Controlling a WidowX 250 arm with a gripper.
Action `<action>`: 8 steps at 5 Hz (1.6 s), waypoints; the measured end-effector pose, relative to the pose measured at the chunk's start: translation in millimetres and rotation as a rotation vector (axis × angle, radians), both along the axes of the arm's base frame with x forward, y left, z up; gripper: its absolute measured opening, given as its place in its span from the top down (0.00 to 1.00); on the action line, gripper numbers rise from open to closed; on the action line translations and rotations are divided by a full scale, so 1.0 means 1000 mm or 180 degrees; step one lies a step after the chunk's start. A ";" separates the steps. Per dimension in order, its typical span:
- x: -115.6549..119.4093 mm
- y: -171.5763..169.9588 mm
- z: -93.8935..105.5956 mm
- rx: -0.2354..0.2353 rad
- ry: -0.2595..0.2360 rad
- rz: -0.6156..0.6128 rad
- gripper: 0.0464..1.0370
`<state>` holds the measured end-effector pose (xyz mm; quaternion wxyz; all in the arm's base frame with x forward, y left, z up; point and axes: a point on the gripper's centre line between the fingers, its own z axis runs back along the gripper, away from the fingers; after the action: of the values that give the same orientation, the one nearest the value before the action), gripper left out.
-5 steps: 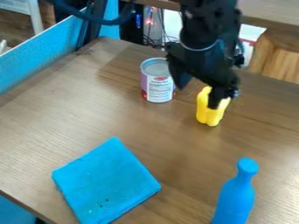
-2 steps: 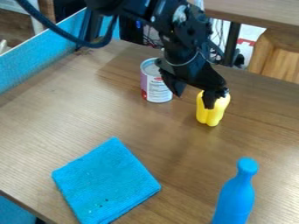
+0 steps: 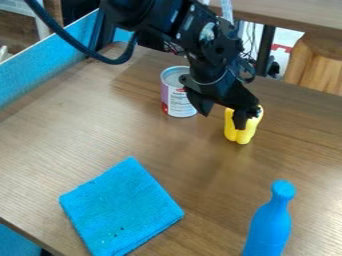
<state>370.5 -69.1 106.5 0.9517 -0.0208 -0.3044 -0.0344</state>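
soft, bright light leaves a pale sheen and faint shadows on the table (image 3: 87,132).

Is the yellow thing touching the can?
No, the yellow thing is apart from the can, and you can see brown table between them.

Wood-grained tabletop (image 3: 200,165), rough matt cloth (image 3: 121,207), smooth plastic-looking yellow object (image 3: 241,131), metal-rimmed can (image 3: 179,100).
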 end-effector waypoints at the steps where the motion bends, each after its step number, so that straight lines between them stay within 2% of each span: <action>1: 0.008 0.003 -0.007 0.0066 -0.0077 0.0067 0.04; 2: 0.017 0.003 -0.005 0.0065 -0.0290 0.0139 0.04; 3: 0.023 -0.012 0.001 0.0042 -0.0451 0.0071 0.04; 4: 0.029 -0.016 0.010 0.0020 -0.0536 0.0074 0.04; 5: 0.033 -0.018 0.010 0.0008 -0.0529 0.0040 0.04; 6: 0.035 -0.017 0.012 0.0119 -0.0601 -0.0002 0.04; 8: 0.040 -0.023 0.011 0.0202 -0.0656 -0.0097 0.08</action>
<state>411.0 -91.8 117.1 0.9149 0.0084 -0.3991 -0.0605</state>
